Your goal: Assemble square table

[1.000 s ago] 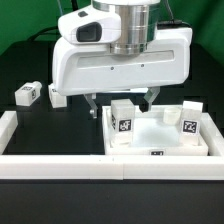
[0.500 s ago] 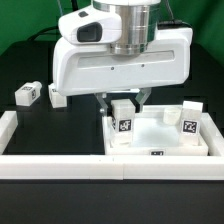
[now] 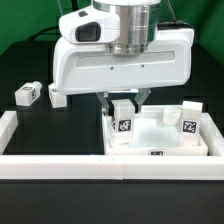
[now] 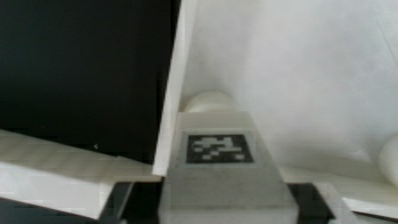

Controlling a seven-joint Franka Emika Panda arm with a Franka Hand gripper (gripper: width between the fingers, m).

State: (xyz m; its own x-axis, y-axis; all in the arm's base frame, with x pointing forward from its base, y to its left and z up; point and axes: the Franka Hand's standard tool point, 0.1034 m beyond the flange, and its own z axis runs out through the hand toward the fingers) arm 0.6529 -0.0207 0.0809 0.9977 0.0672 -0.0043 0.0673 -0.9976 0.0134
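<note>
White plastic nearest: behind the front rail [image 3: 110, 166] lies the tabletop [image 3: 160, 138], where my gripper [image 3: 122, 104], jaws narrowed, pinches the upright leg [image 3: 121, 126] at the corner on the exterior view's left. A second leg [image 3: 188, 122] stands on the right. Farther back two loose legs [image 3: 27, 94] lie unfitted, so I judge roughly half the job is left.

White on black: the square table top [image 3: 160, 140], middle leg [image 3: 122, 124], corner leg [image 3: 190, 122], loose leg [image 3: 27, 94] and smaller loose leg [image 3: 57, 97] are plain white plastic. Black-and-white pixelated square tags mark the first three legs and the top's front rim. The table [image 3: 40, 125] is matte black, edged by white border rails [image 3: 60, 166]. The gripper [image 3: 122, 103] has a glossy white shell, silver-grey wrist and dark fingers [image 3: 104, 100]. The backdrop [image 3: 18, 25] is green.
</note>
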